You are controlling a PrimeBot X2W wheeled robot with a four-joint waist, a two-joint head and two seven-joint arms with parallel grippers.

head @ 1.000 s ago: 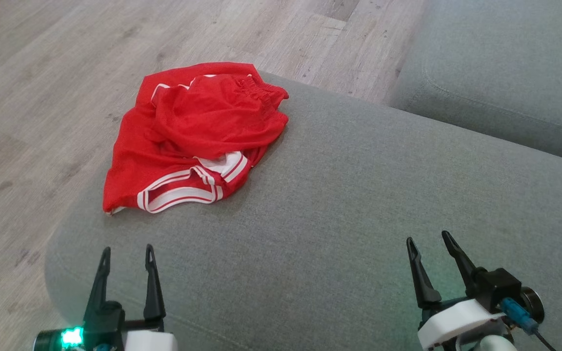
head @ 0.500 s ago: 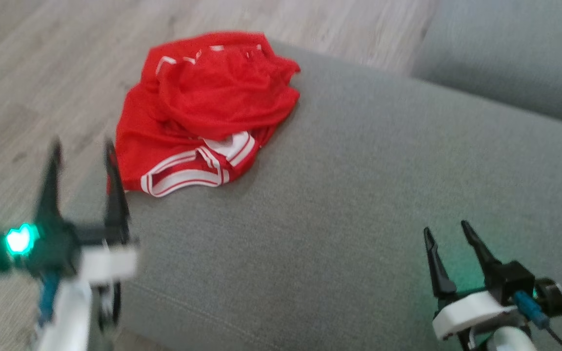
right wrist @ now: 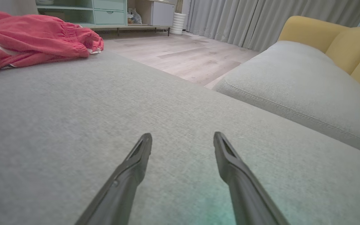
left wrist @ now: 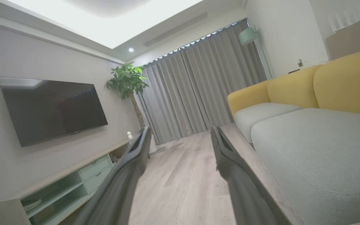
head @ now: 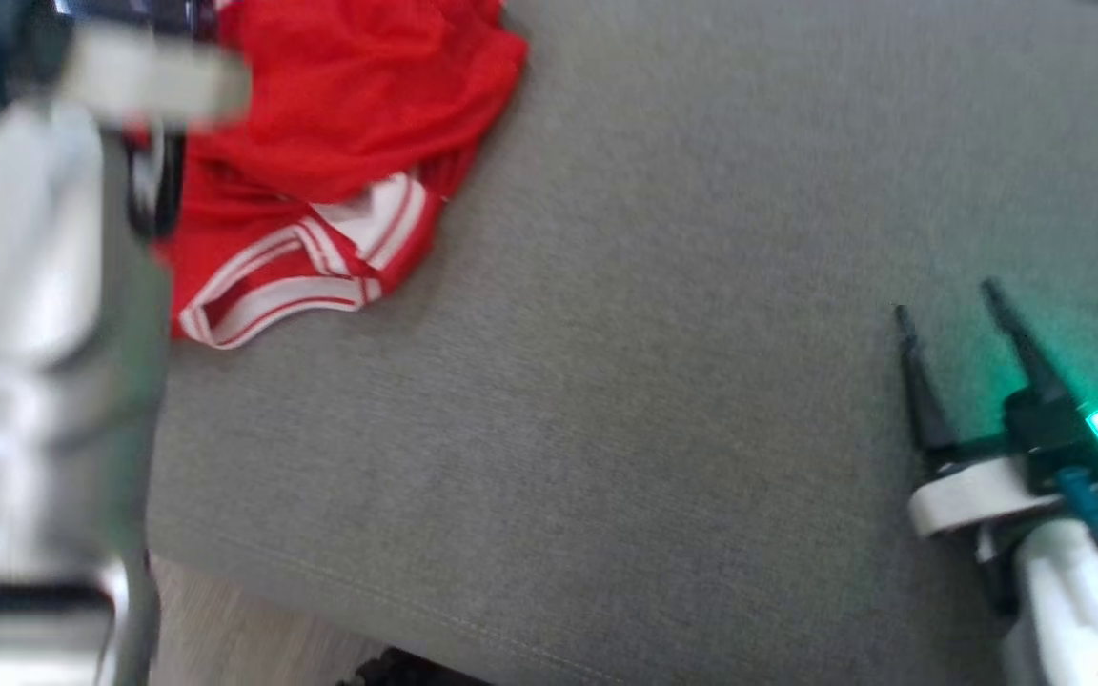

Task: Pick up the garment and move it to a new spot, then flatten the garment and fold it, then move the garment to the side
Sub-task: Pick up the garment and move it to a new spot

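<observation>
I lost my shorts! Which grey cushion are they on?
The near grey cushion under the right gripper; red shorts lie at its edge. The other cushion touches yellow backrests.

Red garment with white stripes; plain grey cushion

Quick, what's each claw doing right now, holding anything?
Left claw: open, holding nothing.
Right claw: open, holding nothing.

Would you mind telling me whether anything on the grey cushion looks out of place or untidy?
The red garment lies crumpled in a heap near the left edge of the grey cushion, its white-striped hem bunched up rather than flat. Nothing looks spilled or damaged.
</observation>
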